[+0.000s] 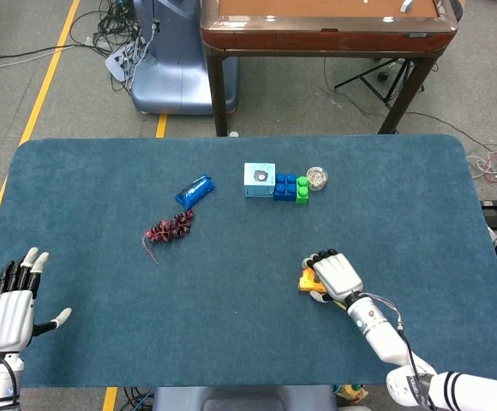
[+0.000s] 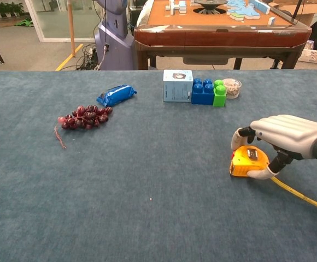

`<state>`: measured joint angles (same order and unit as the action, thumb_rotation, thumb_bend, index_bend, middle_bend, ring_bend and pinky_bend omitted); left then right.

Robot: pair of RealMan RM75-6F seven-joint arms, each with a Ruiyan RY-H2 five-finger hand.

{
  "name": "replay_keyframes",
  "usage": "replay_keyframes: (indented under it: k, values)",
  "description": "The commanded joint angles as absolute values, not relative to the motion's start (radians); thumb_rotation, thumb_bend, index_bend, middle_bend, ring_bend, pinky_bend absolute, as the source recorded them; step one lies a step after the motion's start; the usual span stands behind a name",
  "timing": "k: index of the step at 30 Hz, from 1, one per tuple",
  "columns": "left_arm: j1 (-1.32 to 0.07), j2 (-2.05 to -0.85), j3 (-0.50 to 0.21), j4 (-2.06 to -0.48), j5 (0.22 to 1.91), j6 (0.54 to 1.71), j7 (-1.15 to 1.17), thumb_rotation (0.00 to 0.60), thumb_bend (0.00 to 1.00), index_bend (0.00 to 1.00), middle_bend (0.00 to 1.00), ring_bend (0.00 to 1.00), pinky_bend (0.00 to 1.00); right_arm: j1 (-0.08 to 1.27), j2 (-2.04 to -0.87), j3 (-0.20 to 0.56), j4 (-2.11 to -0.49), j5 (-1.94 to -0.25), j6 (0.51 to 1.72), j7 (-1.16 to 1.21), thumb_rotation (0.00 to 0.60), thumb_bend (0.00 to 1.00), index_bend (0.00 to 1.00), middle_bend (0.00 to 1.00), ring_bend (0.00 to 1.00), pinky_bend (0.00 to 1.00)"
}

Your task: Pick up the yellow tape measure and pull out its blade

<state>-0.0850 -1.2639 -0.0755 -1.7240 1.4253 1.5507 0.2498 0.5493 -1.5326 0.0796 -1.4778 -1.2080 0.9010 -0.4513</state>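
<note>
The yellow tape measure (image 1: pixel 306 278) lies on the blue table, right of centre near the front. My right hand (image 1: pixel 338 274) covers it from the right. In the chest view the fingers curl down over the far side of the tape measure (image 2: pixel 246 162) while the thumb presses its near edge, so my right hand (image 2: pixel 287 131) grips the case on the cloth. A stretch of yellow blade (image 2: pixel 306 199) trails out to the right along the table. My left hand (image 1: pixel 8 312) hovers at the front left corner, fingers spread, holding nothing.
A bunch of dark grapes (image 2: pixel 82 116) and a blue snack packet (image 2: pixel 116 94) lie left of centre. A pale blue box (image 2: pixel 177 85), blue and green blocks (image 2: pixel 207 91) and a small round container (image 2: pixel 232 87) stand in a row at the back.
</note>
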Motion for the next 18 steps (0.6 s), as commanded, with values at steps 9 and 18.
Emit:
replay_keyframes:
  k: [9, 18]
  values:
    - [-0.17, -1.228, -0.128, -1.767, 1.412, 1.44, 0.21, 0.6, 0.11, 0.0, 0.0, 0.0, 0.0, 0.577, -1.488, 0.129, -1.589, -1.203, 0.939, -0.423, 0.6, 0.5, 0.46, 0.5, 0.35, 0.25]
    - [-0.33, -1.221, -0.229, -1.83, 1.302, 1.246, 0.199, 0.6, 0.11, 0.0, 0.0, 0.0, 0.0, 0.655, -1.486, 0.219, -1.752, -1.096, 0.988, -0.571, 0.6, 0.52, 0.48, 0.52, 0.38, 0.27]
